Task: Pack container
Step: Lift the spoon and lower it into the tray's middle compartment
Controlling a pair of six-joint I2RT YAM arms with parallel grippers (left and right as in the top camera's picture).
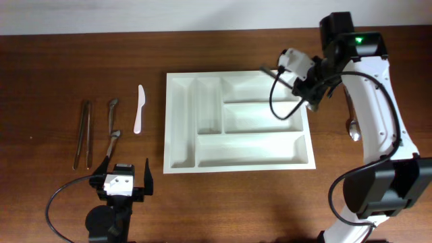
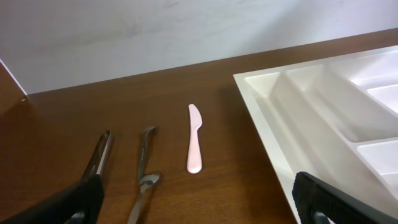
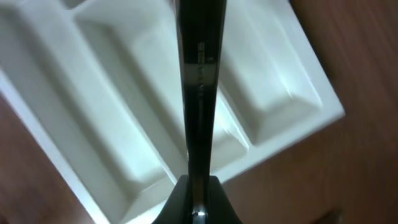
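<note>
Brown table (image 1: 54, 67); container (image 1: 169, 121) empty. Right hand (image 3: 198, 196) pinching dark utensil (image 3: 198, 93) above it; left hand (image 1: 126, 172) spread. Knife (image 1: 139, 109) left of container unpacked.

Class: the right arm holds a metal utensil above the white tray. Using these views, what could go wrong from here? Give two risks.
1. The right gripper pinches the utensil partway along, so it may swing or slip in the grip.
2. In the right wrist view the utensil crosses dividers of the tray. Released like this, it could land on a wall rather than inside one compartment.
</note>
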